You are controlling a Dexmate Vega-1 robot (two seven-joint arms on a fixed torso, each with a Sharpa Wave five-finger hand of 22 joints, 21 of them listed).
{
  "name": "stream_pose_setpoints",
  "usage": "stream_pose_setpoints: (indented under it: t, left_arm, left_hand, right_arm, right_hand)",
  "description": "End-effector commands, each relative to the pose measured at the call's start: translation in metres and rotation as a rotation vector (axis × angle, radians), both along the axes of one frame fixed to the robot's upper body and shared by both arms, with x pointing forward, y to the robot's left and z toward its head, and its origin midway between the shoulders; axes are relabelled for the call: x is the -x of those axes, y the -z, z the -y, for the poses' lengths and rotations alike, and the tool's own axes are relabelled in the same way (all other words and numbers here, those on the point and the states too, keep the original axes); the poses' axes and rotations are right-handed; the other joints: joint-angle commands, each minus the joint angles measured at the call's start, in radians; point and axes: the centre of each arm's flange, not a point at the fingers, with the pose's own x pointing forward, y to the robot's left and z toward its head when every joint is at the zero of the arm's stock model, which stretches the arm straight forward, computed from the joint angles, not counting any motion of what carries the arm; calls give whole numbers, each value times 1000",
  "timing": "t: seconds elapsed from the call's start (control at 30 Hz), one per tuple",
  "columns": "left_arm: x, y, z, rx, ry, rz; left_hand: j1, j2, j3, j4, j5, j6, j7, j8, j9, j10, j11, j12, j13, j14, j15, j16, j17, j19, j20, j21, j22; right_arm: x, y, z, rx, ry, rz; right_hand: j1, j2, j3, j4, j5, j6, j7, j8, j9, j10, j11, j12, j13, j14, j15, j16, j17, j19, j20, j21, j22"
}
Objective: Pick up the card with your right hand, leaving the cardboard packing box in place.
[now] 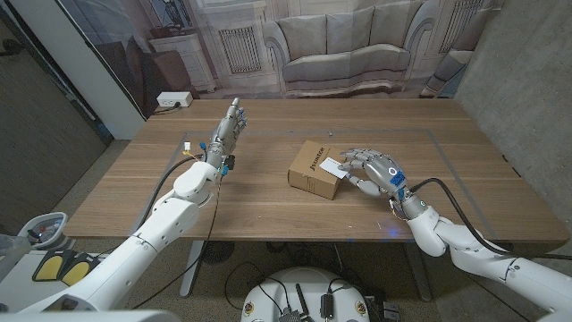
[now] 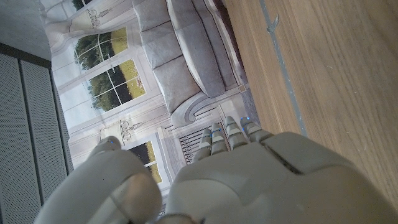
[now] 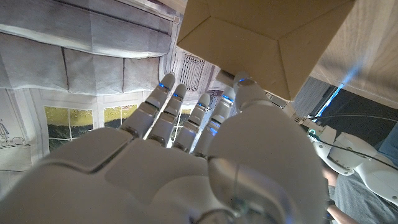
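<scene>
Right hand: the right hand [image 1: 374, 170] sits at the right side of the cardboard packing box [image 1: 315, 169], thumb and fingers closed on the card at the box's top edge.
Card: a small white card held in the right fingertips over the box's right end. It looks tilted, not flat on the box.
Box: resting on the desk [image 1: 268, 210] near the middle, a little to the right, one corner turned toward the near edge. In the right wrist view its top and sides loom just beyond the fingers.
Progress: by my reading the reach is done and the grasp has just closed; lifting the card is left.
In the way: the box itself is the worry. The fingers are so close that a push could slide it, and it is meant to stay put.
Left hand: the left hand [image 1: 231, 125] is held up over the far left of the desk, fingers straight and close together, holding nothing, well apart from the box.
Around: cables [image 1: 192, 152] run along the left arm; a printed backdrop of a sofa [image 1: 349, 40] hangs behind the desk.
</scene>
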Motion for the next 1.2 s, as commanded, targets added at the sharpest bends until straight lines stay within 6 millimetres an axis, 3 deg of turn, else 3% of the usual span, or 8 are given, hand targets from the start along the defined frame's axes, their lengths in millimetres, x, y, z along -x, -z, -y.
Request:
stream_pose_setpoints:
  t: [0.03,0.2,0.23,1.2]
  left_arm:
    - [6,-1,6,-7,0,5]
    - [7,-1,7,-7,-3,4]
    - [8,-1,8,-6,-3,4]
    - [7,-2,4,11,1,25]
  left_hand:
    - [2,6,-5,0,10,3,-3,-2,2,4,2,-1,3,0,1,0,5,-9,2,3,3]
    - [3,6,-7,0,10,2,-1,-2,2,3,-1,-2,3,0,1,0,5,-9,2,3,3]
    - [3,6,-7,0,10,3,-2,-2,2,3,-1,-2,3,0,0,0,5,-9,2,3,3]
    - [5,9,-14,0,11,4,-2,-2,2,5,1,-1,3,-1,0,0,5,-10,3,3,3]
  right_arm:
    - [4,-1,3,-6,-22,18]
    - [5,-2,4,-10,-27,20]
    - [5,-2,4,-11,-27,20]
    - [15,-15,-3,-38,-68,59]
  right_hand:
    - [-6,3,-4,4,0,37,1,20,6,23,2,6,6,14,-132,7,2,7,-92,10,5]
    - [-6,5,-7,5,-1,57,2,27,4,32,2,7,6,23,-134,9,2,8,-93,10,5]
    - [-5,6,-12,4,-2,90,2,43,9,42,2,7,6,24,-135,8,2,8,-92,10,5]
    - [-5,20,-16,7,-6,119,2,54,7,66,1,10,6,41,-136,13,5,17,-95,15,6]
